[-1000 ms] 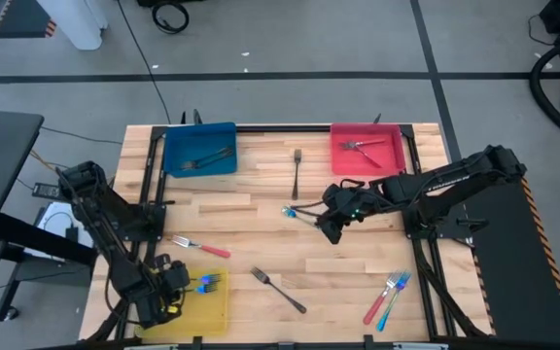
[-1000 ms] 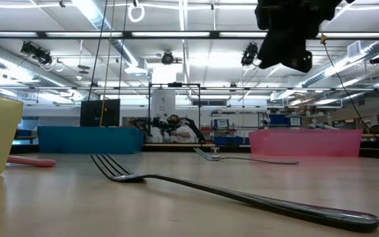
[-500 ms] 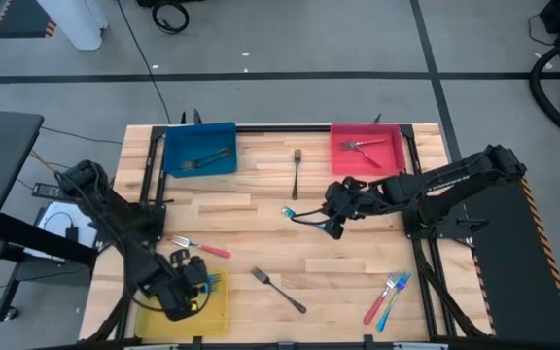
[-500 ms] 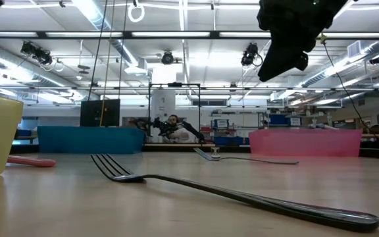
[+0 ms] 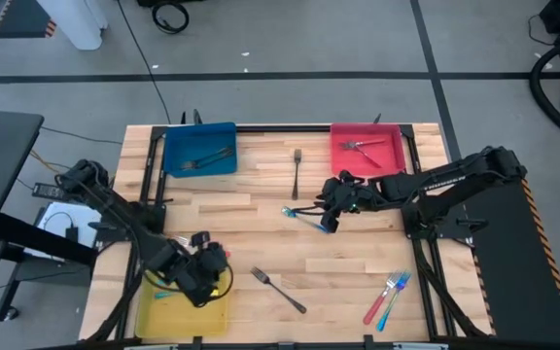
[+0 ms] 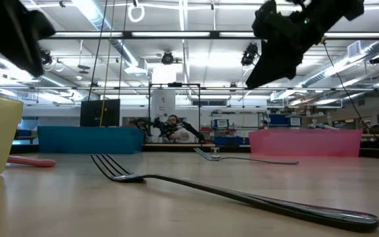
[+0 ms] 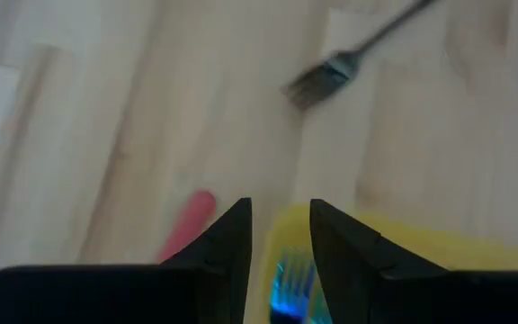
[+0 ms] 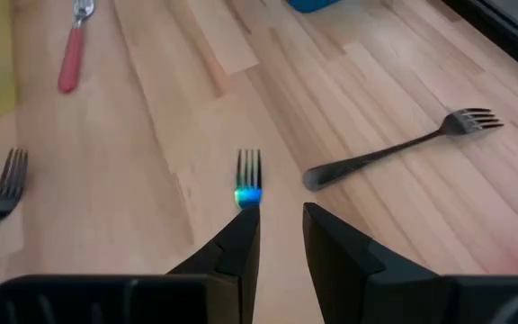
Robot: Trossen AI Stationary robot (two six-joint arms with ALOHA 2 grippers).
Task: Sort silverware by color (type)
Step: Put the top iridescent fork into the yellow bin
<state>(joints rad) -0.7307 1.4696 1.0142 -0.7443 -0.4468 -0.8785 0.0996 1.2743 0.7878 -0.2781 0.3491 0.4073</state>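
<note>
Overhead, the right gripper (image 5: 329, 220) hung above the middle of the wooden table (image 5: 261, 209), its fingers (image 8: 241, 241) a narrow gap apart and holding nothing, with a blue-handled fork (image 5: 302, 215) lying on the boards just in front of them. A dark metal fork (image 5: 297, 171) lay between the blue tray (image 5: 200, 149), which held dark utensils, and the red tray (image 5: 367, 150), which held red-handled ones. The left gripper (image 5: 205, 279) hovered over the far right corner of the yellow tray (image 5: 185, 309), fingers slightly apart and empty, above a blue-handled utensil (image 7: 288, 283) in that tray. Another dark fork (image 5: 278, 290) lay just beside that tray, a red-handled piece (image 5: 200, 246) near it, and red and blue utensils (image 5: 387, 297) sat together at the table's near right corner.
</note>
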